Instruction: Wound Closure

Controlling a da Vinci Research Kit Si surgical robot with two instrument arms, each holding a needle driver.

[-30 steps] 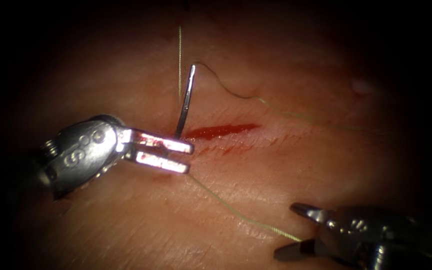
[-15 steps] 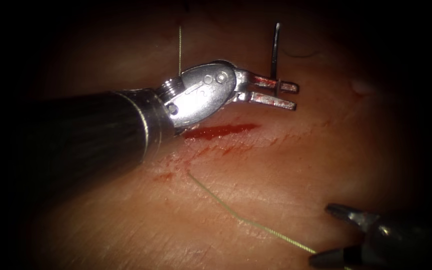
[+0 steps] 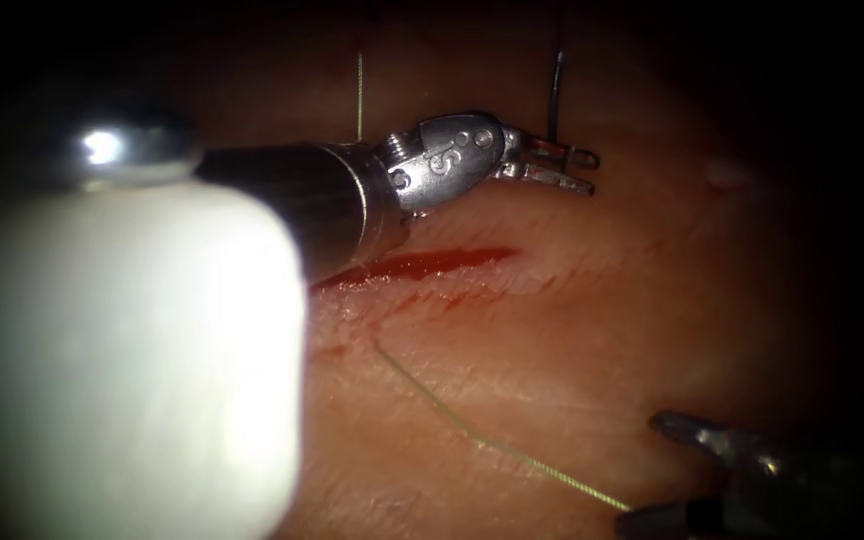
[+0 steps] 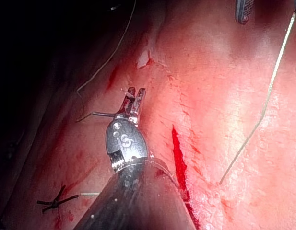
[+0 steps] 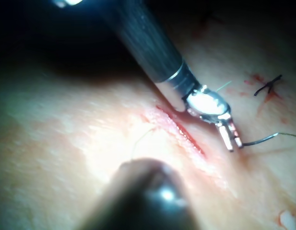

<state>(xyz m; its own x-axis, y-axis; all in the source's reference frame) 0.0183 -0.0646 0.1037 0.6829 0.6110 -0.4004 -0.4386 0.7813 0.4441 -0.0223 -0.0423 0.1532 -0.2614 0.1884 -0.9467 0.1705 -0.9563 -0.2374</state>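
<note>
Pork tissue (image 3: 572, 330) spreads under the light, its cut (image 3: 422, 264) a red streak at centre frame. Upper middle, the left tool (image 3: 564, 166) has its jaws clamped on the needle (image 3: 555, 92) near one end; the needle stands upright, clear of the tissue, above the cut. Thread (image 3: 492, 445) trails from below the cut toward the lower right, where the right tool (image 3: 687, 475) waits, jaws parted, holding nothing, well apart from the needle.

Needle (image 3: 554, 88) stands upright in the upper middle of the frame, clear of the tissue (image 3: 592, 330), above the red cut (image 3: 432, 263); thread (image 3: 492, 445) trails lower right
</note>
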